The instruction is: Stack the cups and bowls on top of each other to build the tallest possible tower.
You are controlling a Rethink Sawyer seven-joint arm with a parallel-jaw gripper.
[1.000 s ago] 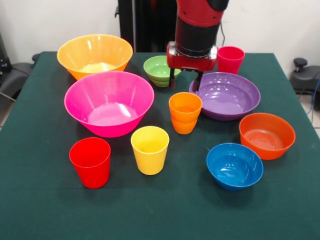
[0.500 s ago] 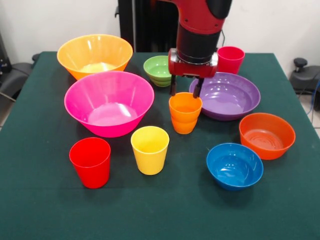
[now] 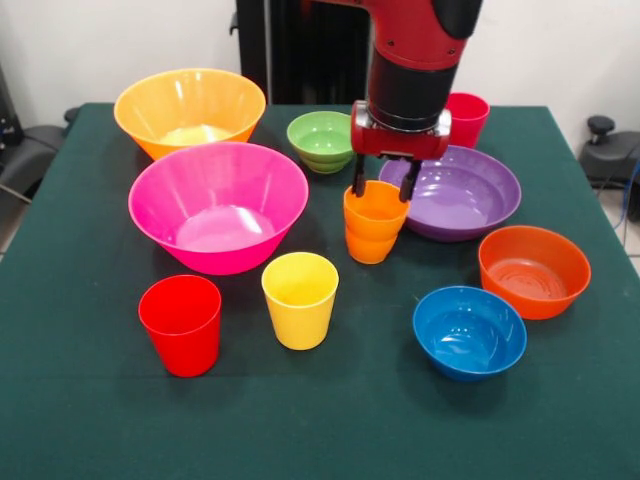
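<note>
You have six bowls and four cups on the green desk (image 3: 80,400), all standing apart, with no tower begun. The bowls: a big orange-yellow bowl (image 3: 190,110) at the far left corner, a big hot-pink bowl (image 3: 218,205) just in front of it, a small ribbed green bowl (image 3: 321,141) toward the far edge at the middle, a wide purple bowl (image 3: 455,192) right of centre, a medium orange bowl (image 3: 534,270) by the right edge, and a medium blue bowl (image 3: 469,331) just in front of that, nearer the front edge. The cups: a red cup (image 3: 181,324) and a yellow cup (image 3: 300,299) side by side in front of the hot-pink bowl, an orange cup (image 3: 375,222) at the desk's centre, and a crimson-pink cup (image 3: 468,118) near the far edge behind the purple bowl. The arm comes down over the centre, and its gripper (image 3: 382,186) sits at the orange cup's rim with the jaws spread, one finger on each side of the rim; you cannot tell whether they press on it. The orange cup stands between the hot-pink and purple bowls, close to the purple one. The arm's wrist covers the left part of the crimson-pink cup and the purple bowl's far left rim. The orange cup's far rim is visible between the fingers. Off the desk's right side a dark object is cut off by the edge and hard to make out.
</note>
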